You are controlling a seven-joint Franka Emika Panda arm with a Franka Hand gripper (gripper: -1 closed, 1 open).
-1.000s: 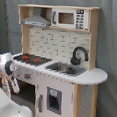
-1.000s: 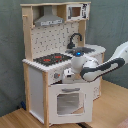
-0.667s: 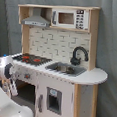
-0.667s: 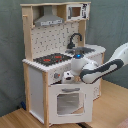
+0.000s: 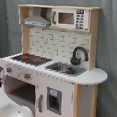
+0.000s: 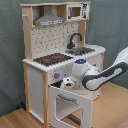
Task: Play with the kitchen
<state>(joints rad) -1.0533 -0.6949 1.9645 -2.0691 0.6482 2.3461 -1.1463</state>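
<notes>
The tall toy kitchen of pale wood and white panels (image 5: pixel 57 59) (image 6: pixel 60 60) stands against a grey-green curtain (image 5: pixel 110 43), on a wooden floor (image 6: pixel 112 107) in the second exterior view. There its windowed white oven door (image 6: pixel 72 102) hangs open, and the white robot arm's pincer (image 6: pixel 66 83) reaches down behind it; whether its fingers are apart or together I cannot tell.

Both exterior views face the kitchen (image 5: pixel 56 64) from opposite front corners.

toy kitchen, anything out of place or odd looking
Only the oven door stands out: in the second exterior view it hangs open from the toy kitchen, with the arm's end effector behind it. Nothing looks spilled or damaged.
</notes>
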